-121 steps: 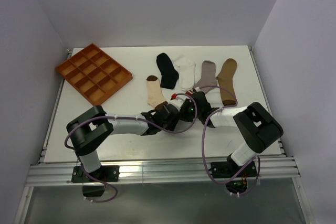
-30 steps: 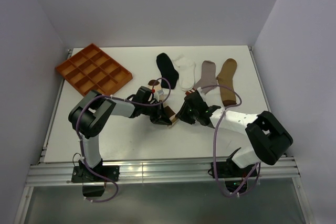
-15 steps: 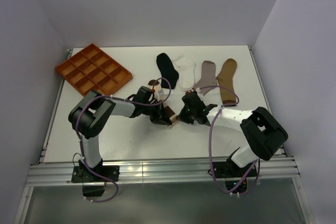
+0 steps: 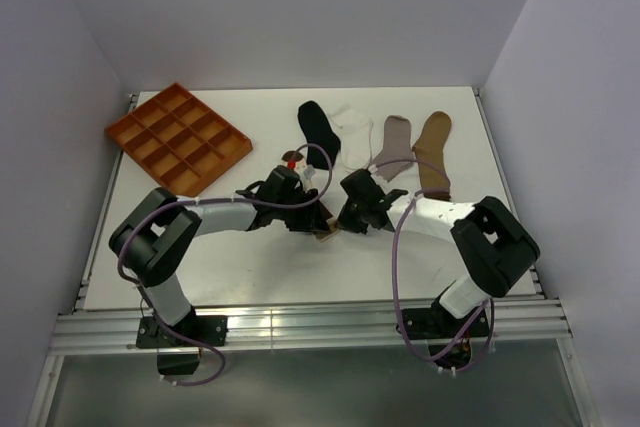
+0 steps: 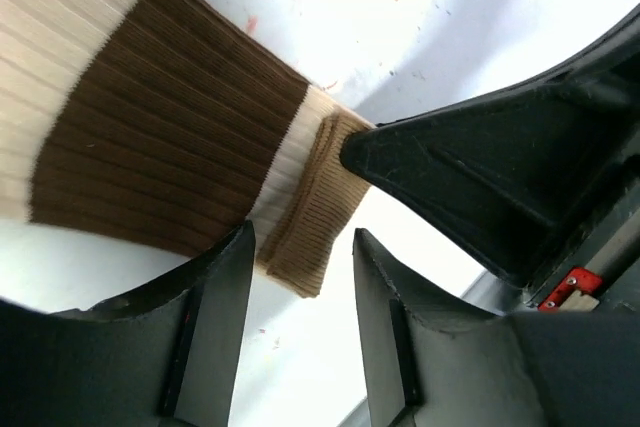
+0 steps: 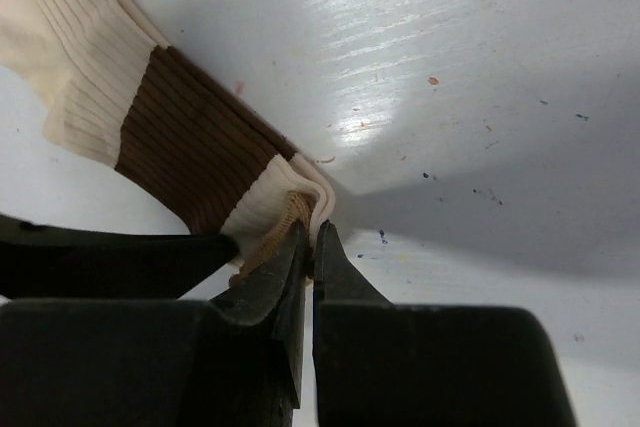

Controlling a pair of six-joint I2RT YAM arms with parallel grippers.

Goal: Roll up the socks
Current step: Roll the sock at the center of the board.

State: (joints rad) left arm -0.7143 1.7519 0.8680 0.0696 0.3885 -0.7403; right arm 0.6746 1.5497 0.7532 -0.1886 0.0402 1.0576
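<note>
Four sit in a row at the back of the white table (image 4: 240, 267): a black sock (image 4: 318, 129), a white sock (image 4: 356, 135), a grey sock (image 4: 395, 139) and a tan sock (image 4: 434, 147). One more, your cream sock (image 5: 60, 67), lies nearer you in the middle, between both arms. It is ribbed, with a wide dark brown band (image 5: 160, 157), a thin cream stripe and a light brown cuff (image 5: 320, 187). Your right claw (image 6: 308, 239) is pressed together, pinching the cuff's edge. Your left claw (image 5: 300, 249) is spread, one finger on each side of the cuff, not gripping it.
</note>
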